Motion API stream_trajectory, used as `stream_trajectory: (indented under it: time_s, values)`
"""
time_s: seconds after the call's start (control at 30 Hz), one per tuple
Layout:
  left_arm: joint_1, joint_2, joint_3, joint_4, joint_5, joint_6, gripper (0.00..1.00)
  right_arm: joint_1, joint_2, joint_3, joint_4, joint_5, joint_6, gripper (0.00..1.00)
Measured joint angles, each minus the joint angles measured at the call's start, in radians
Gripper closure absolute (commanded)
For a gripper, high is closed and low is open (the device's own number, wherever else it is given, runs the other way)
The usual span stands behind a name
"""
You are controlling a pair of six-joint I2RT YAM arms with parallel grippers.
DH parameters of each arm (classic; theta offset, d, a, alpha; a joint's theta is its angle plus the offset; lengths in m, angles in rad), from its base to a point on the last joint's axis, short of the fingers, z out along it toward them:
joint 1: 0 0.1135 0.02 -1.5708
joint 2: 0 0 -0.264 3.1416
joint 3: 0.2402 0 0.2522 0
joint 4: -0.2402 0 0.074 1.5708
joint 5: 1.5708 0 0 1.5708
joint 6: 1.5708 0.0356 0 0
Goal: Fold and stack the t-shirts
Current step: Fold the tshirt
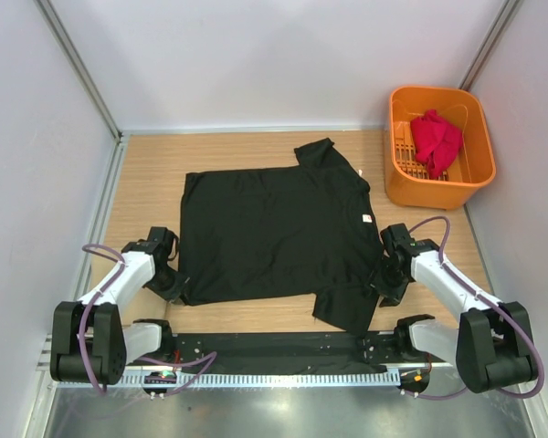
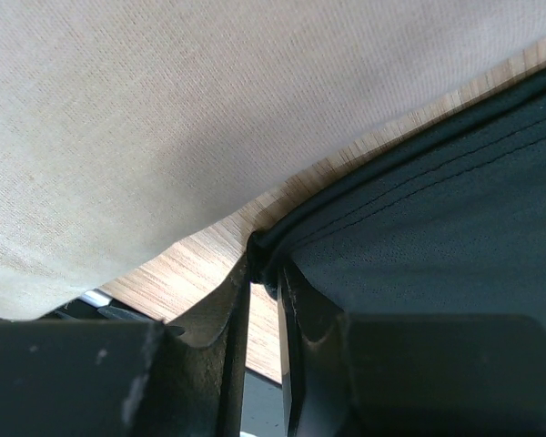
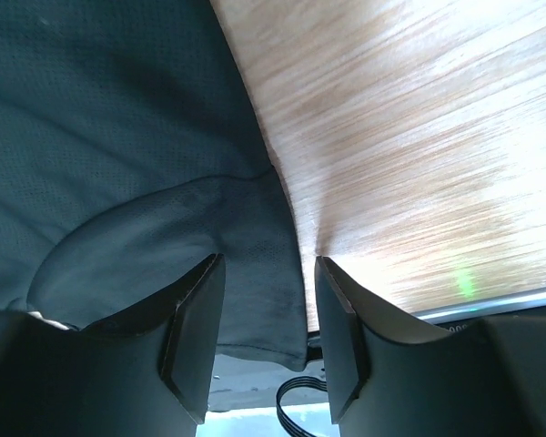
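The large black t-shirt (image 1: 274, 233) lies spread flat on the wooden table (image 1: 146, 173), with one sleeve toward the back and the other at the near right. My left gripper (image 1: 171, 278) is at its near-left corner. In the left wrist view it (image 2: 266, 266) is shut on the bunched hem of the black shirt (image 2: 437, 209). My right gripper (image 1: 384, 281) is at the near-right sleeve. In the right wrist view it (image 3: 268, 273) is open, with the edge of the sleeve (image 3: 255, 228) between its jaws. The red t-shirt (image 1: 436, 139) lies crumpled in the basket.
The orange slotted basket (image 1: 397, 182) stands at the back right corner. White walls enclose the table on the left, back and right. A black rail with cables (image 1: 283, 351) runs along the near edge. A pale beige surface (image 2: 164, 118) fills the upper left of the left wrist view.
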Motion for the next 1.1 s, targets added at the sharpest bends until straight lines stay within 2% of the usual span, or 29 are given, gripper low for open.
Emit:
stream_trajectory:
  time_s: [0.17, 0.27, 0.3, 0.37, 0.4, 0.47, 0.5, 0.63, 0.87, 1.1]
  values:
    - [0.000, 0.000, 0.000, 0.000, 0.001, 0.002, 0.82, 0.019, 0.009, -0.021, 0.017, -0.011, 0.020, 0.51]
    - [0.000, 0.000, 0.000, 0.002, 0.004, 0.002, 0.82, 0.033, 0.020, -0.020, 0.017, -0.009, 0.041, 0.58]
    - [0.000, 0.000, 0.000, 0.002, 0.005, 0.002, 0.82, 0.034, 0.023, -0.019, 0.015, -0.007, 0.051, 0.67]
    - [0.000, 0.000, 0.000, 0.003, 0.006, 0.001, 0.83, 0.034, 0.022, -0.023, 0.015, -0.007, 0.075, 0.75]
    - [0.000, 0.000, 0.000, 0.003, 0.006, 0.001, 0.86, 0.035, 0.018, -0.026, 0.016, -0.007, 0.089, 0.85]
    - [0.000, 0.000, 0.000, 0.003, 0.006, 0.000, 0.88, 0.035, -0.002, -0.039, 0.020, -0.010, 0.117, 0.91]
    - [0.000, 0.000, 0.000, 0.003, 0.006, 0.000, 0.89, 0.035, -0.016, -0.047, 0.024, -0.012, 0.129, 0.98]
    - [0.002, -0.011, 0.000, 0.003, 0.006, -0.003, 1.00, 0.040, -0.075, -0.068, 0.026, -0.005, 0.167, 0.99]
    - [0.006, -0.059, 0.000, -0.006, -0.003, -0.002, 1.00, 0.043, -0.192, -0.071, 0.003, 0.053, 0.183, 0.99]
    - [0.007, -0.073, 0.016, -0.049, -0.005, 0.008, 1.00, 0.045, -0.204, -0.048, -0.042, 0.054, 0.183, 0.99]
